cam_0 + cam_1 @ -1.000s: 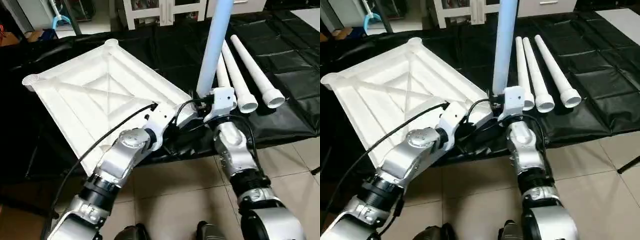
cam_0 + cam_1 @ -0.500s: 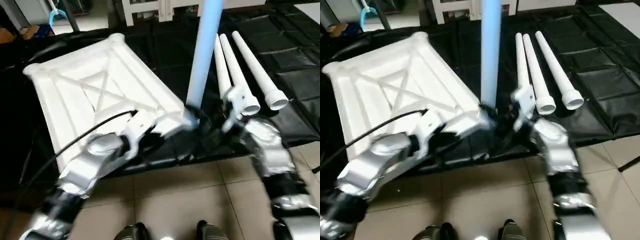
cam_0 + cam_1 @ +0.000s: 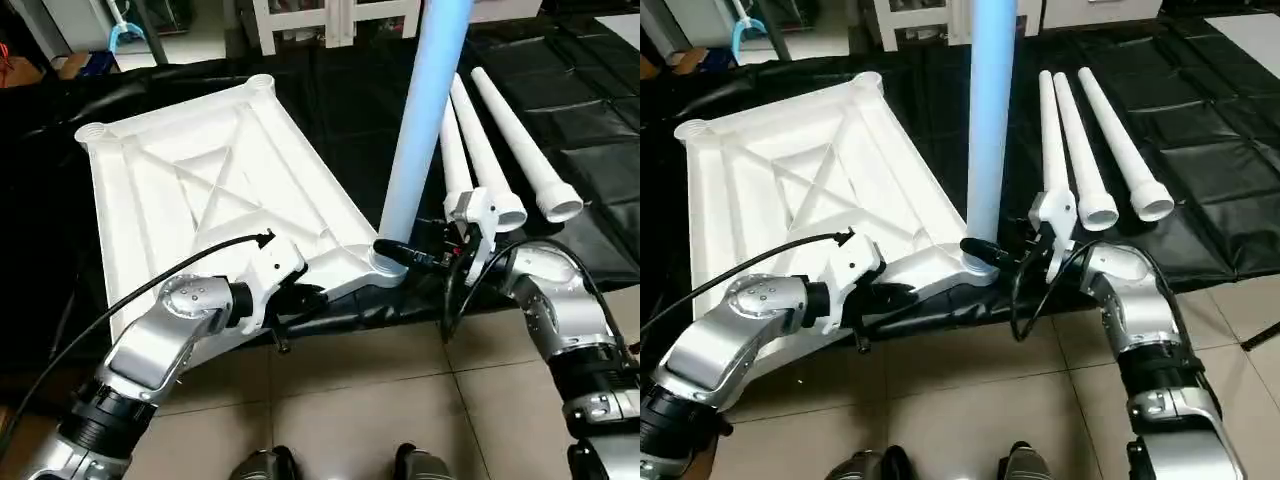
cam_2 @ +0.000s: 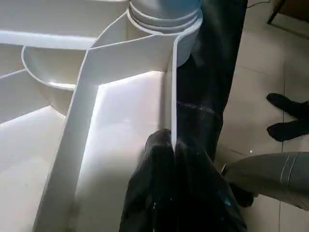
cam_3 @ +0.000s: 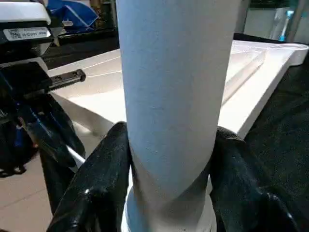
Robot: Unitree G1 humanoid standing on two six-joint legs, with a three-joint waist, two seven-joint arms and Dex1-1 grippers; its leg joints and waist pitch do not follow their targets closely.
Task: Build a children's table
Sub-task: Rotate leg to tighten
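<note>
White plastic dominates my head views: the tabletop lies underside up on a black sheet, its X-ribs showing, its near edge overhanging the tiled floor. One leg stands upright in the near corner socket; three more legs lie side by side on the sheet to the right, wide ends toward me.

From my head views I see my left gripper at the tabletop's near edge, but not how its fingers sit. My left wrist view settles that: the two black fingers are pinched narrow on the thin upright rim of the tabletop, one on either side, with the filled socket further along the same rim.

My right gripper reaches in from the right toward the base of the standing leg. My right wrist view shows what the head views blur: its fingers clasp the leg from both sides just above the socket collar, touching the tube. That view also catches my left gripper's body beside the tabletop.

The other two visible corner sockets stand open, nothing in them.
</note>
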